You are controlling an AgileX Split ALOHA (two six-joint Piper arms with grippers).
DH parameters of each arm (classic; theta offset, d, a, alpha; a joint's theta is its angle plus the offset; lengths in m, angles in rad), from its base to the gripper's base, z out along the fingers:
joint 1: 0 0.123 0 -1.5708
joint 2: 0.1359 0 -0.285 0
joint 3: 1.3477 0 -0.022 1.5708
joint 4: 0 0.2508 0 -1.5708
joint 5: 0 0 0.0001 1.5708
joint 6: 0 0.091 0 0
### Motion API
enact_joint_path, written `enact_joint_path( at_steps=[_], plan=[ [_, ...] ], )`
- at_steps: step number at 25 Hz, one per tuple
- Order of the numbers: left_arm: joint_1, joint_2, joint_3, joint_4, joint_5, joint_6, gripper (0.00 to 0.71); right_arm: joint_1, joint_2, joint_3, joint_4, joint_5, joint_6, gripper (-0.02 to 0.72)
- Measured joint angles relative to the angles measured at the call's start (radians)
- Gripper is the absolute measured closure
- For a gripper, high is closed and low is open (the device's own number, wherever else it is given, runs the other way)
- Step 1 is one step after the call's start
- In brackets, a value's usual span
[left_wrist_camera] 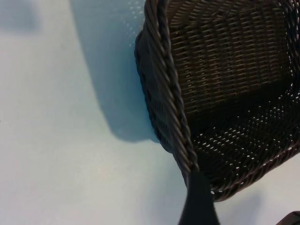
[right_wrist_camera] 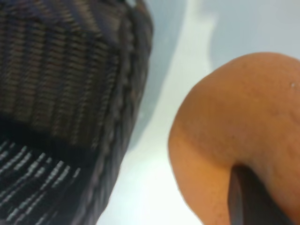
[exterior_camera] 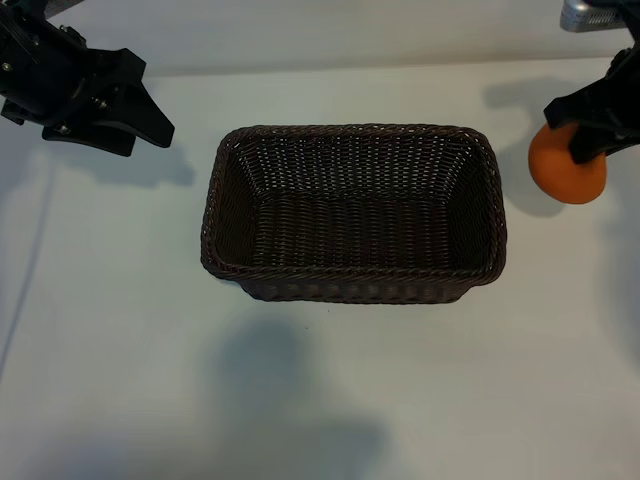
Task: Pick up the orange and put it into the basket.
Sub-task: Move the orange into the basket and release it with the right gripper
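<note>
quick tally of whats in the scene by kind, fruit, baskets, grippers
fruit: 1, the orange, held off the table by the right gripper, to the right of the basket
baskets: 1, the dark brown wicker basket, nothing in it
grippers: 2, the right gripper and the left gripper, parked at the far left with its jaws apart
total: 4

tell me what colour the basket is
Dark brown woven wicker basket, seen best in the exterior view.
</note>
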Motion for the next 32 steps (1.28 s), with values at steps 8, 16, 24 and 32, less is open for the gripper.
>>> enact_joint_path(
  at_steps=[8,16,24,32],
  plan=[
    [0.000,0.000,0.000,0.000,0.000,0.000,0.163,0.000,-0.063,-0.037,-0.001,0.108,0.024,0.633],
    [0.000,0.000,0.000,0.000,0.000,0.000,0.163,0.027,-0.074,-0.043,0.015,0.124,0.057,0.633],
    [0.000,0.000,0.000,-0.001,0.000,0.002,0.163,0.170,-0.074,-0.110,0.046,0.121,0.121,0.633],
    [0.000,0.000,0.000,-0.004,0.000,0.002,0.163,0.341,-0.074,-0.127,0.050,0.011,0.182,0.634]
  ],
)
